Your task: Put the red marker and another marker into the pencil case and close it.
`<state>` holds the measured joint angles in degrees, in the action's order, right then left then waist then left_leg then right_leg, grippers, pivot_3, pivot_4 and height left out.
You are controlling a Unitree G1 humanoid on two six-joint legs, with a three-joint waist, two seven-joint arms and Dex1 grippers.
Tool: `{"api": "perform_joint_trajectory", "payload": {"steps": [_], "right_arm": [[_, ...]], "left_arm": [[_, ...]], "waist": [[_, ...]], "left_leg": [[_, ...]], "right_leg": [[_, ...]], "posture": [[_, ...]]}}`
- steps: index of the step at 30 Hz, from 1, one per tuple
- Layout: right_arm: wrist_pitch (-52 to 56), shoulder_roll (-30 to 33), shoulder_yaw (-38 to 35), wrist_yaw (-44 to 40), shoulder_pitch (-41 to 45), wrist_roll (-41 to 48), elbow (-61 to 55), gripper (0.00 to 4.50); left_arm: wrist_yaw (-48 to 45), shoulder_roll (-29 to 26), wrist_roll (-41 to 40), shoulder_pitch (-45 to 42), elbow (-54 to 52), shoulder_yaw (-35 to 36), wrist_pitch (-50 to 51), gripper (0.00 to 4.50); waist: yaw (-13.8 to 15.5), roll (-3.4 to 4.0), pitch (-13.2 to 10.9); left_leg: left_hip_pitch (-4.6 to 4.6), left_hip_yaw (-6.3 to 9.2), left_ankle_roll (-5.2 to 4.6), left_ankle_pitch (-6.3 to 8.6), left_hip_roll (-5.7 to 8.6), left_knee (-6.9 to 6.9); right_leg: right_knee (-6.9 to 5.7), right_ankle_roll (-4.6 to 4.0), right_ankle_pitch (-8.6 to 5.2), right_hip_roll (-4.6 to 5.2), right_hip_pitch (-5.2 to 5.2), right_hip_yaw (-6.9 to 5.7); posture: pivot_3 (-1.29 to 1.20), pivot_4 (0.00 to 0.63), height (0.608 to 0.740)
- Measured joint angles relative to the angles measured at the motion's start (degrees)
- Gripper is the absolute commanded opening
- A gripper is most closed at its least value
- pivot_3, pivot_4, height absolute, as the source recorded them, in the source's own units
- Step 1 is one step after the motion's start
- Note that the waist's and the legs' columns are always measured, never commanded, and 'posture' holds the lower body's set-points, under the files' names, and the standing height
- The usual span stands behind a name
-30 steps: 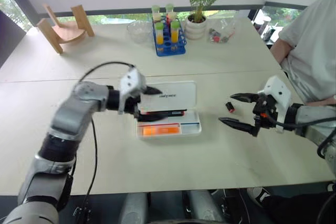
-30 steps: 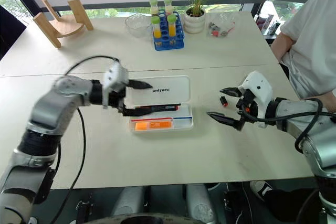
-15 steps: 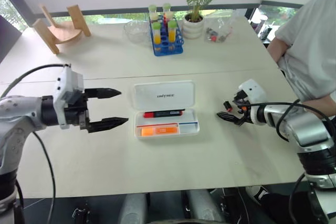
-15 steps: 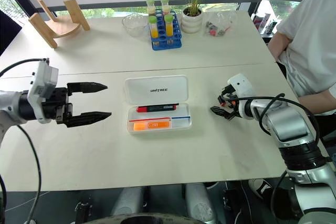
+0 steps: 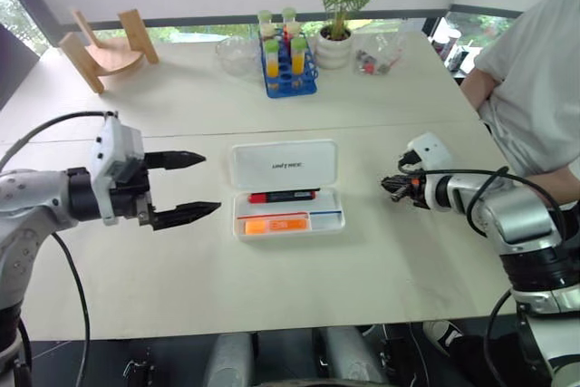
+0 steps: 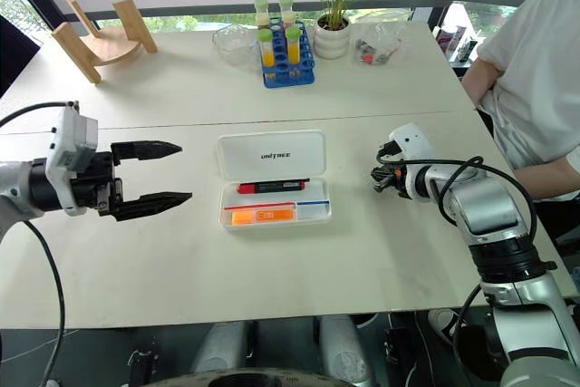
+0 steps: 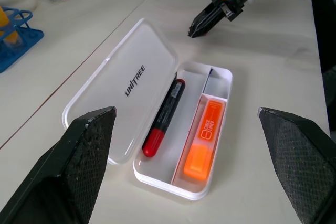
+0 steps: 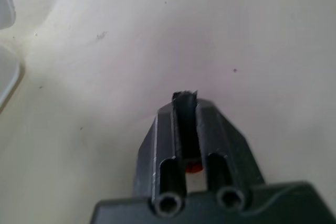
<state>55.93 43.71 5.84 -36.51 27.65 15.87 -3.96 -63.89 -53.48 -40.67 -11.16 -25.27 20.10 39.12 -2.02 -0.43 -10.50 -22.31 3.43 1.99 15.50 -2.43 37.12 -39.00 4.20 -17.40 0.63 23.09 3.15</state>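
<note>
The pencil case is seen lying open at mid-surface, with the red marker and the orange highlighter inside. The left tool is held spread apart beside it. The right tool is pressed together on a small black object with a red end.

"UNITREE" in dark letters on the pencil case open lid

Robotics lab, or a bright office pressed into testing duty.
Pale worktables pushed together below a window strip; blue rack of coloured test tubes, glass bowl, potted palm and wooden stand well beyond the fingers, seated person alongside.
</note>
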Motion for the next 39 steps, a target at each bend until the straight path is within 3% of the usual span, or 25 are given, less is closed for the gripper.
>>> {"api": "perform_joint_trajectory", "payload": {"steps": [5, 10, 23, 37, 38, 39], "right_arm": [[-7.26, 4.84, -0.18, -8.37, -3.14, 1.44, -6.21, 0.05], [-19.97, 11.38, -1.07, -24.61, -4.02, 5.43, -17.54, 0.05], [-36.46, 2.11, 16.0, -34.71, 4.76, -5.7, -5.75, 0.05], [-37.6, -3.08, 17.39, -37.02, 8.57, -8.39, -0.18, 0.05], [-37.6, -3.09, 17.4, -37.18, 8.57, -8.46, 0.0, 0.91], [-37.62, -3.1, 17.4, -37.29, 8.57, -8.61, 0.37, 1.26]], "left_arm": [[-2.17, -1.82, 0.01, 0.98, 2.56, 0.47, -0.81, 4.5], [-3.68, -2.41, 1.11, 0.31, 5.25, -1.19, -3.07, 4.5], [-2.87, -2.5, 1.73, 1.32, 4.12, -3.11, -4.64, 4.5], [-0.79, -2.75, 1.14, 4.84, 1.43, -1.0, -4.33, 4.5], [-0.73, -2.75, 1.14, 4.83, 1.43, -1.0, -4.33, 4.5], [-0.68, -2.75, 1.14, 4.83, 1.43, -1.0, -4.33, 4.5]], "waist": [[-0.09, 0.17, -0.18], [-0.56, 0.15, -0.34], [-0.46, -0.04, -0.46], [-0.36, -0.05, -0.48], [-0.37, -0.05, -0.48], [-0.39, -0.05, -0.48]], "left_leg": [[-0.14, -0.02, -0.01, 0.01, -0.01, -0.11], [-0.08, -0.02, -0.02, 0.01, -0.09, -0.15], [-0.12, -0.06, -0.01, 0.01, -0.08, -0.11], [-0.12, -0.04, 0.0, 0.0, -0.07, -0.07], [-0.12, -0.04, 0.0, 0.0, -0.07, -0.08], [-0.12, -0.04, 0.0, 0.0, -0.08, -0.08]], "right_leg": [[0.0, 0.0, -0.01, -0.01, 0.22, 0.0], [0.0, -0.02, -0.02, -0.09, 0.2, -0.01], [0.0, -0.04, -0.02, -0.03, 0.23, -0.01], [0.0, -0.04, -0.01, -0.01, 0.21, -0.03], [0.0, -0.04, -0.01, -0.01, 0.21, -0.03], [0.0, -0.04, -0.01, -0.01, 0.21, -0.03]], "posture": [[0.0, 0.15, 0.74], [0.0, 0.15, 0.74], [0.0, 0.15, 0.74], [0.0, 0.15, 0.74], [0.0, 0.15, 0.74], [0.0, 0.15, 0.74]]}}
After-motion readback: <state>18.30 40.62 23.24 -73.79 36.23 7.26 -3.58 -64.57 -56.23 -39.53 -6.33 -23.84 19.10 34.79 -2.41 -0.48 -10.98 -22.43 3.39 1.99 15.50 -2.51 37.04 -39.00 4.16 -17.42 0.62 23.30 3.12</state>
